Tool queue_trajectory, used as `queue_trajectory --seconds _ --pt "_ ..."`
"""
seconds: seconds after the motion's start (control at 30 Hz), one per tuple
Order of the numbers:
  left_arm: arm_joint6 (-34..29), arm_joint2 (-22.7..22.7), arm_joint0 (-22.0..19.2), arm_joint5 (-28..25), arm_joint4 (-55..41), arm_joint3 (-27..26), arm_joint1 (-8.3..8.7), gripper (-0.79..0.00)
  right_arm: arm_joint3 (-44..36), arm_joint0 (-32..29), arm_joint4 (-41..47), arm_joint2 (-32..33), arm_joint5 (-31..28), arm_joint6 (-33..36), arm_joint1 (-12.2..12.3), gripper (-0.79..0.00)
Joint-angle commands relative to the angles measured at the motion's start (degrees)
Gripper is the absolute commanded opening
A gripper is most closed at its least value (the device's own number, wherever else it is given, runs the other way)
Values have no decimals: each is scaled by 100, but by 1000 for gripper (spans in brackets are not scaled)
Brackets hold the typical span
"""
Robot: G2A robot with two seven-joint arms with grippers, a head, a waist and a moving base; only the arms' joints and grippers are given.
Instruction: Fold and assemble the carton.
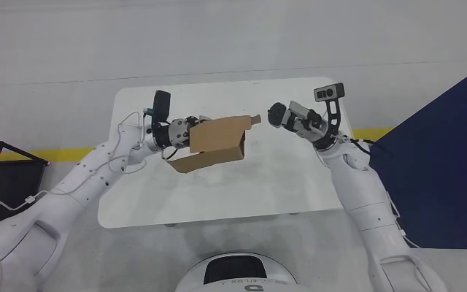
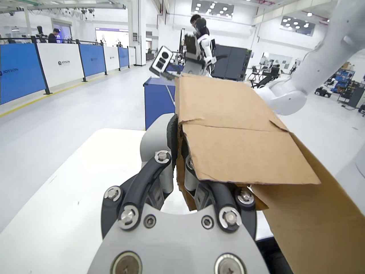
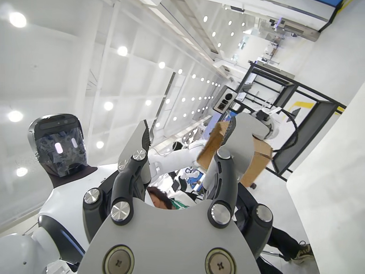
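Note:
A brown cardboard carton (image 1: 219, 141) is held in the air over the middle of the white table (image 1: 292, 190), partly unfolded, with one flap hanging down and another sticking out toward the right arm. My left gripper (image 1: 191, 135) is shut on the carton's left edge; in the left wrist view its fingers (image 2: 172, 135) pinch the carton (image 2: 242, 149) wall. My right gripper (image 1: 275, 114) hovers open just to the right of the carton, not touching it. In the right wrist view the right gripper (image 3: 188, 135) stands open with the carton (image 3: 258, 158) seen beyond its fingers.
The white table has bare room in front of and behind the carton. A dark blue partition (image 1: 430, 146) stands at the right, and a black frame (image 1: 14, 175) at the left on the floor.

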Motion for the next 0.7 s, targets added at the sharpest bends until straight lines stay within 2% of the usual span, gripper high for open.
queue_trajectory --seconds 0.0,0.1,0.4,0.67 --pt "0 0 -22 0 68 63 -10 -785 -75 -50 83 48 -18 17 3 -348" --pt "0 -5 -33 0 104 86 -29 -785 -192 -72 57 26 47 85 3 -394" --pt "0 -29 -86 0 227 73 -79 -785 -165 181 -578 -428 344 -82 -55 -391" --pt "0 -76 -111 0 255 177 -122 -785 -131 275 -785 -589 410 -85 -76 -363"
